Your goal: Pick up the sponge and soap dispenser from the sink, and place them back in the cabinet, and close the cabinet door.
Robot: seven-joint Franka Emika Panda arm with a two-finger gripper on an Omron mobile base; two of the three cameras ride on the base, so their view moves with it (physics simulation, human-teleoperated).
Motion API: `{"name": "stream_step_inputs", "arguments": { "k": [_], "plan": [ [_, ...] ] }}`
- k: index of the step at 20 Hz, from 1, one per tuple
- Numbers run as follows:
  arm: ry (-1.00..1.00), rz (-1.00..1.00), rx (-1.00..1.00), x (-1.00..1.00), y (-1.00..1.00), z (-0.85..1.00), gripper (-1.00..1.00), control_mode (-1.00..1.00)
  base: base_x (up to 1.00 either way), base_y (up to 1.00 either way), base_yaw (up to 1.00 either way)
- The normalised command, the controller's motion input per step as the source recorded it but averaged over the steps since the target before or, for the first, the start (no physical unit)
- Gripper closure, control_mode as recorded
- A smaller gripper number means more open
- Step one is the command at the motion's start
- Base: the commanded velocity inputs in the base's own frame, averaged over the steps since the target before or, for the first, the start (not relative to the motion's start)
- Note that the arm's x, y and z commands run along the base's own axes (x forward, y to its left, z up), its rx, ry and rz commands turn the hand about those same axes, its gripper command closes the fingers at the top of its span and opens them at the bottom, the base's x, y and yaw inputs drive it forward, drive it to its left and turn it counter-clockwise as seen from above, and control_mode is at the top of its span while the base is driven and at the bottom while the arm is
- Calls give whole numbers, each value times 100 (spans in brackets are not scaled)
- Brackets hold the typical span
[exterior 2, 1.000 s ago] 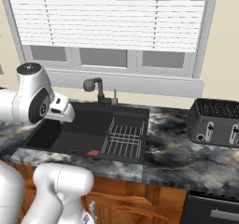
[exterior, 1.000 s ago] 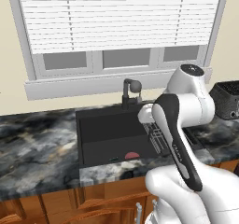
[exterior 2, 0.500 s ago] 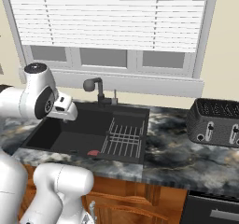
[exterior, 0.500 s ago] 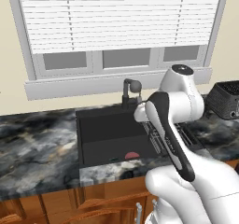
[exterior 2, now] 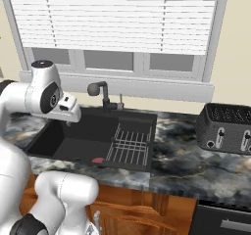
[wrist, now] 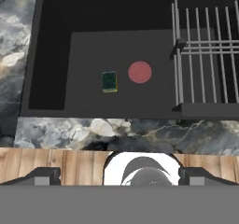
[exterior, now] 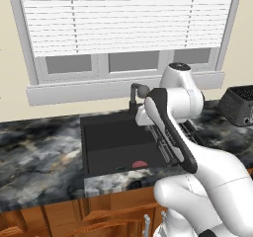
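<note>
Above the deep black rectangular sink, the white arm's two-finger hand, fingers spread wide apart with nothing between them. On the sink floor toward the front wall, a small flat round red-pink object, also seen at and. Just beside it but apart, a small green rectangular block with a yellow edge. On the other side, a metal wire rack. Around the basin, a dark marbled stone tabletop, with a dark faucet behind
</note>
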Motion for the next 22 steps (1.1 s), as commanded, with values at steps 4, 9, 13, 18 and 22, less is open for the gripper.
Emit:
{"name": "stream_step_inputs", "arguments": {
  "k": [4,9,13,18,22],
  "plan": [
    [1,0,-3,17,3,-28,-100,-100,0,0,0],
    [0,0,-2,13,5,-32,-100,-100,0,0,0],
    [0,0,0,13,2,-27,-100,-100,0,0,0],
    [1,0,0,18,3,-20,-100,-100,0,0,0],
    [2,0,0,26,7,-13,-100,-100,0,0,0]
  ]
}}
